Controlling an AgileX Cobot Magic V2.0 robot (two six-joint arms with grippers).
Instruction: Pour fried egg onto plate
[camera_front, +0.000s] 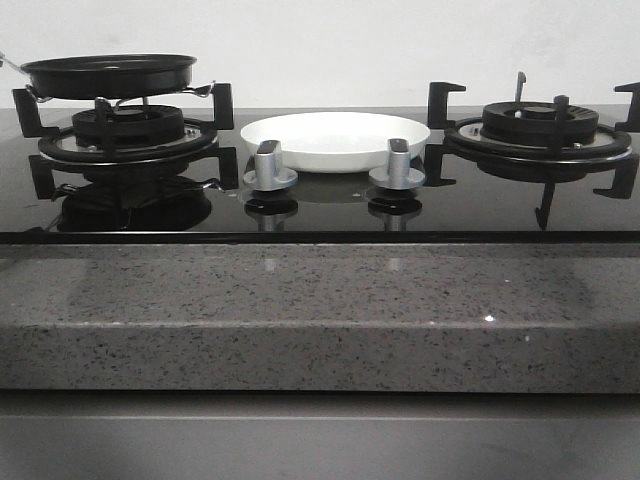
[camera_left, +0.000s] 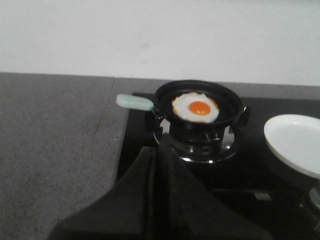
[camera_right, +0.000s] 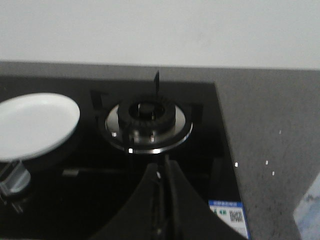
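On the left burner, at nine o'clock of the plate (camera_front: 335, 140), the fried egg (camera_left: 195, 107) lies in a black pan (camera_left: 198, 103).
It looks light, floppy and slippery; grasp the pan's pale handle (camera_left: 134, 102). Left gripper (camera_left: 159, 150) and right gripper (camera_right: 165, 172) are closed, empty.

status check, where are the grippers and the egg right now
Left gripper shut, empty, short of the pan. Right gripper shut, empty, near the right burner. Fried egg in pan on left burner; plate bare between burners. Nothing blocking.
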